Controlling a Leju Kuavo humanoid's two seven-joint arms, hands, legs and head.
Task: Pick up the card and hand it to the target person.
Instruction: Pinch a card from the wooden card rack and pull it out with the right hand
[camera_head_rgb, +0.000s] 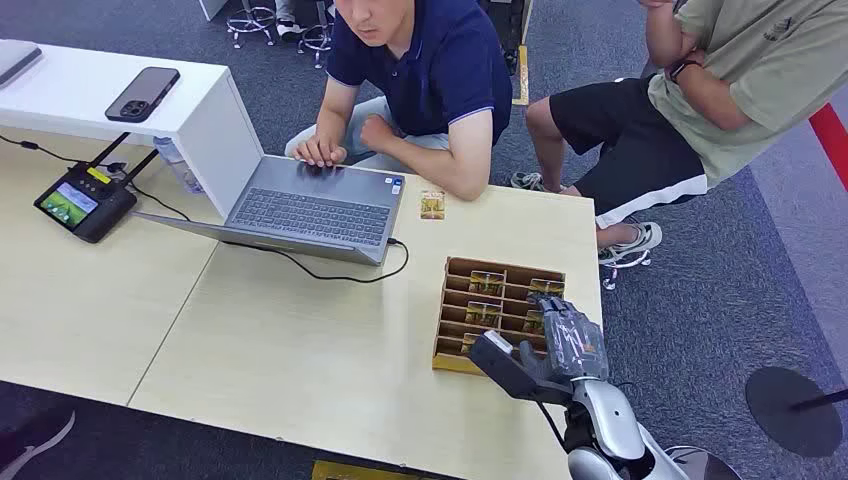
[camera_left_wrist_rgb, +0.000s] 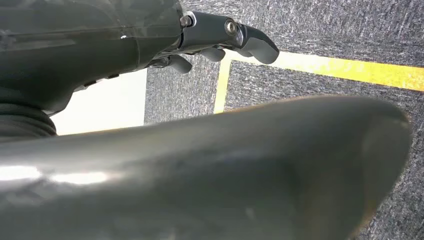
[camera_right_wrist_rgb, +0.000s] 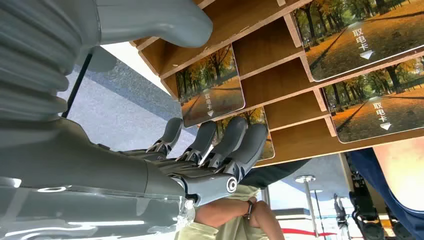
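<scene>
A wooden slotted card box (camera_head_rgb: 503, 266) stands near the table's right edge, with several autumn-picture cards (camera_head_rgb: 486, 284) in its slots. My right hand (camera_head_rgb: 562, 345) is at the box's near right corner, fingers apart and holding nothing. In the right wrist view its fingers (camera_right_wrist_rgb: 227, 137) reach up to the lower edge of one card (camera_right_wrist_rgb: 212, 95), and the thumb (camera_right_wrist_rgb: 165, 20) lies along the box's wooden frame (camera_right_wrist_rgb: 280, 75). One loose card (camera_head_rgb: 432, 205) lies by the arm of the person in the dark blue shirt (camera_head_rgb: 440, 60). My left hand (camera_left_wrist_rgb: 225, 37) hangs over grey carpet, holding nothing.
An open laptop (camera_head_rgb: 310, 210) with a black cable (camera_head_rgb: 330, 270) sits mid-table. At the left, a white stand (camera_head_rgb: 200, 120) carries a phone (camera_head_rgb: 143, 92), and a small screen device (camera_head_rgb: 82, 203) sits below it. A second person in an olive shirt (camera_head_rgb: 760, 60) sits at far right.
</scene>
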